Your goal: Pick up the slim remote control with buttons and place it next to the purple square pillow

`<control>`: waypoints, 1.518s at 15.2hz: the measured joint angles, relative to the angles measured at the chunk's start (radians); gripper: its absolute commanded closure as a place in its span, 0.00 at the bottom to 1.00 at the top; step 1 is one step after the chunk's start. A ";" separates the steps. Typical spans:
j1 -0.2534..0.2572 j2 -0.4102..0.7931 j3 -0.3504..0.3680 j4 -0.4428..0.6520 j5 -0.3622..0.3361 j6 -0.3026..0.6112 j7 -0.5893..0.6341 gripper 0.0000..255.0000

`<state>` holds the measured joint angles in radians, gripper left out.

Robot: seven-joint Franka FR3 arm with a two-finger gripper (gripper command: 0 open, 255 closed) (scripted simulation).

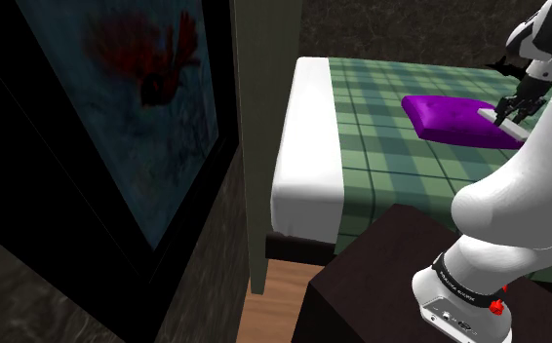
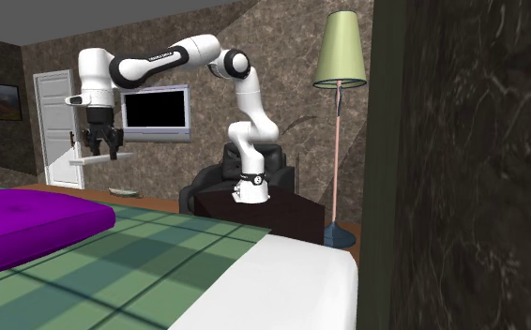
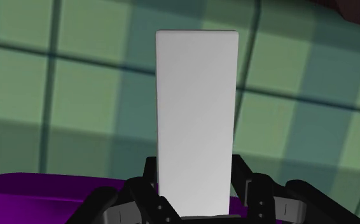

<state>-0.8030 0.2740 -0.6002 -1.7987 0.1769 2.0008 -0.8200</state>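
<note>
- The bed is the largest item. It carries a green checked cover with a white edge and serves as the work surface.
- The arm rises from its stand beside the bed and reaches out over the cover.
- The pillow is purple and square and lies flat on the checked cover. In the second exterior view it sits low at that view's left.
- The gripper points downward and hangs well above the bed. In the shoulder view it sits over the pillow's edge nearest the arm.
- Its fingers are clamped on the middle of the remote, one on each long side.
- The remote is drawn as a plain white slim slab, and we can make out no buttons on it. It is held level in the air, clear of both cover and pillow.
- In the wrist view, checked cover lies beneath most of the remote's length, and a strip of purple shows under the held part.
- Our finding on work done: the pickup is complete and the grip looks sound.
- Our finding on work left: the remote is not yet set down. It must be lowered onto bare cover just beside the pillow rather than on top of it, and then released.
</note>
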 measured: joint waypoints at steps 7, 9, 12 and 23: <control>-0.007 0.036 0.010 -0.052 0.028 0.081 -0.020 1.00; -0.010 0.049 0.014 -0.064 0.037 0.104 -0.026 1.00; -0.014 0.067 0.020 -0.082 0.051 0.136 -0.035 1.00; -0.040 0.156 0.053 -0.122 0.117 0.252 -0.078 1.00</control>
<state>-0.8433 0.4302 -0.5471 -1.9210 0.2937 2.2531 -0.8983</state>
